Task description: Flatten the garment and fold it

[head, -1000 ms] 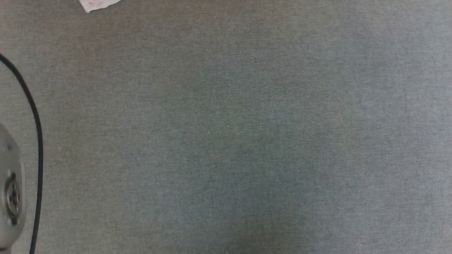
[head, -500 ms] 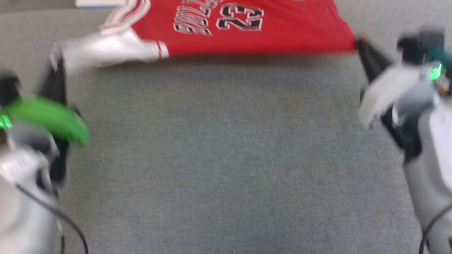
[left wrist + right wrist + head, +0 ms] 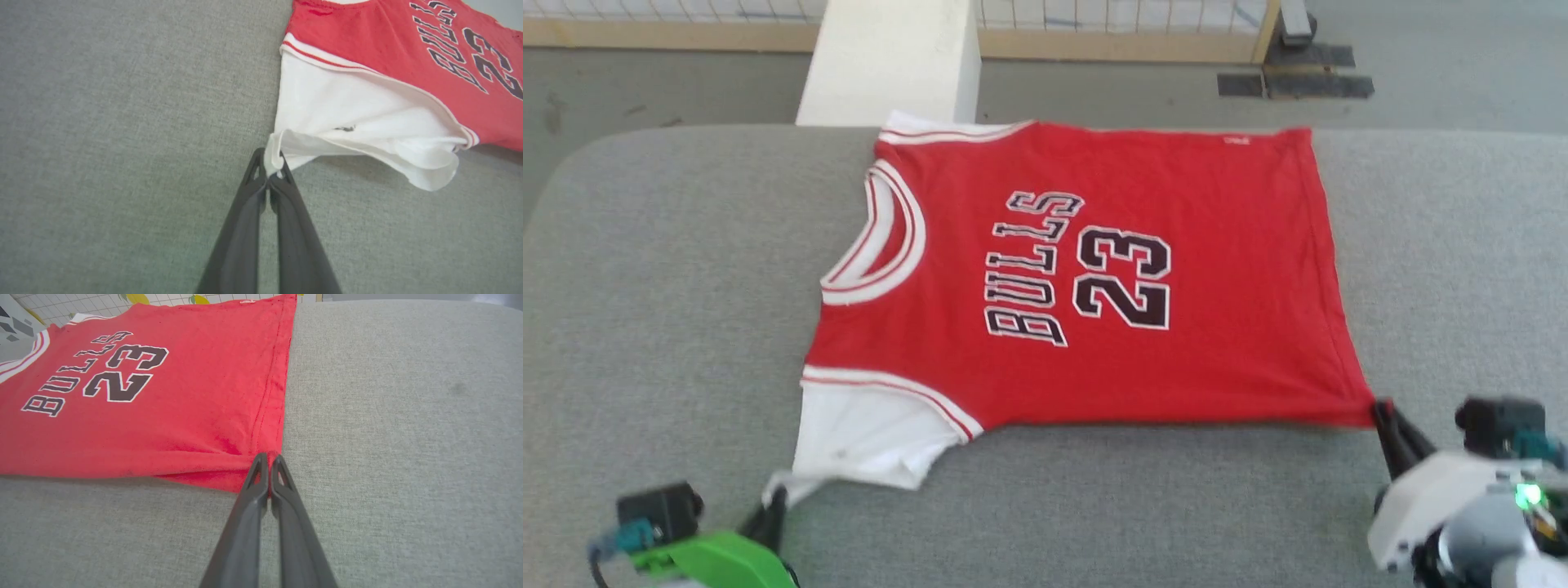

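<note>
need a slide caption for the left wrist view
Left gripper pinching the white sleeve of the red garment, spread on a grey cushion.

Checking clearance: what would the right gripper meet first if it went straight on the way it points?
The shirt, probably: the right gripper pinches its red corner, hem running straight ahead.

Left gripper (image 3: 267,165) is logged as two long dark grey fingers (image 3: 241,228), tapered, with a triangular cut-out near each tip. Right gripper (image 3: 269,459) is built the same. In the head view, a bright green cover (image 3: 715,562) is noted on the left wrist, with a black camera block (image 3: 658,506) and a teal connector (image 3: 627,539). On the right wrist, a white shell (image 3: 1421,494), black block (image 3: 1499,418), lit green light (image 3: 1527,495) and grey joint housing (image 3: 1482,543) are noted.
</note>
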### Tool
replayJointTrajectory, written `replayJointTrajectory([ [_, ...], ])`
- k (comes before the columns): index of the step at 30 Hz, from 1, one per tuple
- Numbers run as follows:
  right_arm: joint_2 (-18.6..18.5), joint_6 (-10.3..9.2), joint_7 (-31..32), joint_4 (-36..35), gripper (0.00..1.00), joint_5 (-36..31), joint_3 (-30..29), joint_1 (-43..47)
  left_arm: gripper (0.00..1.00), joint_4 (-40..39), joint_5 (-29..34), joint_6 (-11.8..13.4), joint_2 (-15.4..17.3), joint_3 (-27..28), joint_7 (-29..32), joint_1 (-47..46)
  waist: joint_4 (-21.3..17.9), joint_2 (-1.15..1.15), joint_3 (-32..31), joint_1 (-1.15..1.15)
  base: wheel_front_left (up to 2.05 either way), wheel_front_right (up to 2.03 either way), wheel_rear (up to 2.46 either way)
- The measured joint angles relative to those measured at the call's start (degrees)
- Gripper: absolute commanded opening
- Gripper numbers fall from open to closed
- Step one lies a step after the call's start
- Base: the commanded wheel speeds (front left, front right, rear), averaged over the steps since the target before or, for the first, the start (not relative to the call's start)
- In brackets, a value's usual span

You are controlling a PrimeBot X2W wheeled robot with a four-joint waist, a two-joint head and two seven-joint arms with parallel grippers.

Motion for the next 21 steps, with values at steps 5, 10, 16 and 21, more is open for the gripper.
replayJointTrajectory([
  [5,1.63,0.00,2.16,-4.02,0.00,-0.58,-1.59,7.32,0.00,-1.86,-0.20,1.98,-0.53,-1.03,1.90,6.39,0.63,0.00,-2.00,0.00,0.00,0.00,0.00],
  [10,2.20,0.01,4.27,-7.42,0.00,-1.42,-2.65,13.15,0.00,-3.37,-0.40,3.74,-0.56,-1.32,2.35,12.04,0.44,0.00,-2.69,0.00,0.00,0.00,0.00],
  [16,2.31,0.00,0.40,-9.10,0.00,-1.37,-1.88,15.80,0.00,-5.42,3.45,5.10,-1.41,-2.05,-3.67,12.41,0.79,0.00,-2.79,0.00,0.00,0.00,0.00],
  [21,2.36,0.00,-6.15,-8.50,0.00,-2.05,0.36,14.97,0.00,-3.70,8.96,5.06,-3.70,-4.36,-11.12,7.26,0.48,0.00,-2.60,0.00,0.00,0.00,0.00],
])
